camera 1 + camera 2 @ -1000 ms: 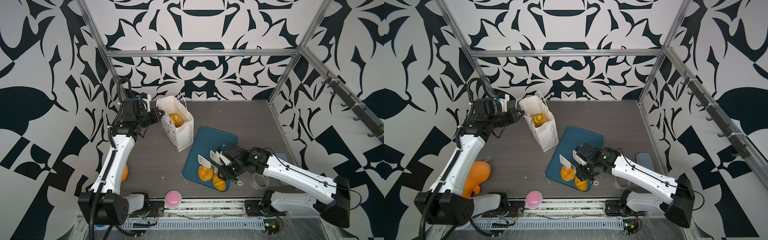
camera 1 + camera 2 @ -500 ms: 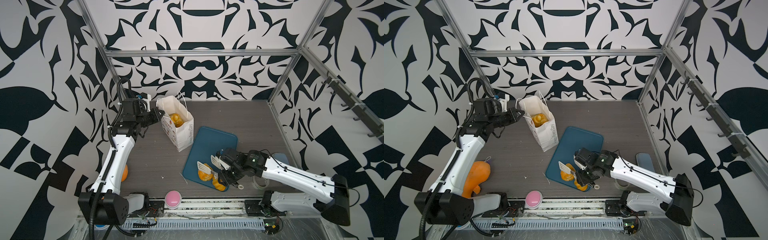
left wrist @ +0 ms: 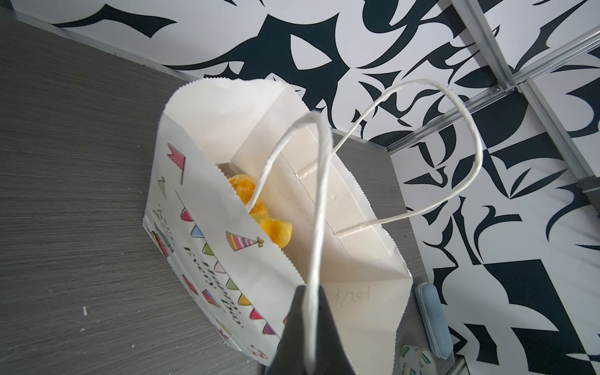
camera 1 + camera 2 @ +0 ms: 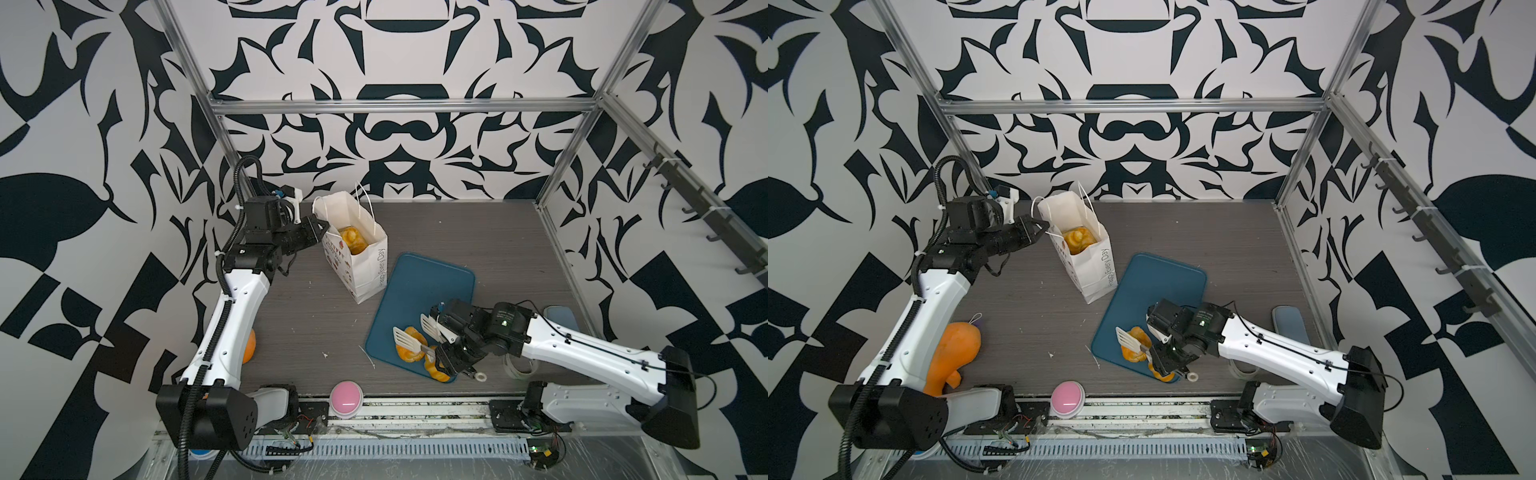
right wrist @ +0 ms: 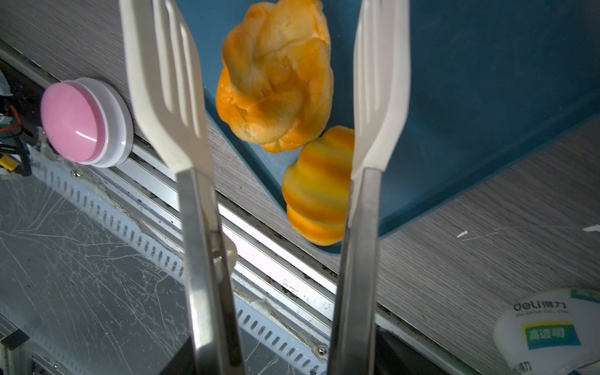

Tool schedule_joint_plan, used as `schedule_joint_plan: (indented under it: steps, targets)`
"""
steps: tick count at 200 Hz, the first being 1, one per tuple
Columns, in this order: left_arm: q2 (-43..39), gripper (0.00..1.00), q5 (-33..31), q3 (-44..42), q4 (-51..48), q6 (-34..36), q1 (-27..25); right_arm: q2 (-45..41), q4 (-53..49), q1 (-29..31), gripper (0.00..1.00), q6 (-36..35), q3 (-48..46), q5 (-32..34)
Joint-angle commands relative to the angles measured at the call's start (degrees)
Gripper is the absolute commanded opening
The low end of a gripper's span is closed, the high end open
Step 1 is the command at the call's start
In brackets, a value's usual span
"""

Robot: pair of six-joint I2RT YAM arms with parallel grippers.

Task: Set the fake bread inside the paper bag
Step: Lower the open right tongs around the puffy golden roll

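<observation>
White and tall, the paper bag (image 4: 365, 270) stands up on the table, and my left gripper (image 3: 308, 341) is pinched tight on one cord handle (image 3: 319, 194), so the bag's mouth gapes open. Some bread (image 3: 259, 211) already lies deep inside. I can see a few golden lumps but cannot count them, so part of the job looks done. The blue tray (image 4: 432, 282) just beside the bag is mostly bare. Only two pieces sit on it, down in the corner nearest my base, and I think those two are what is left to move. My right gripper (image 4: 446, 343) is clamped on a pair of tongs (image 5: 165, 97). The two white blades of the tongs stand apart with nothing caught between them. The bigger piece, a knotted bun (image 5: 276, 81), lies right in the gap between the blades, a bit below them as far as I can tell. I cannot tell if a blade touches it. The smaller piece, a striped roll (image 5: 318, 185), touches the bun and lies close by one arm of the tongs, at the very edge of the tray. Neither piece is lifted yet, and the bag waits at the other end of the tray.
</observation>
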Motion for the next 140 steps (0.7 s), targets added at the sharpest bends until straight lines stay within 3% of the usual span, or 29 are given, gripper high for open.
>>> schedule_joint_plan:
  steps: [1, 140]
  targets:
    - [0.2, 0.0, 0.8, -1.14, 0.28, -0.28, 0.1, -0.19, -0.37, 0.46, 0.58, 0.6, -0.71, -0.12]
    - [0.09, 0.0, 0.94, -1.14, 0.24, -0.28, 0.1, 2.7, 0.98, 1.92, 0.58, 0.98, -1.06, -0.66]
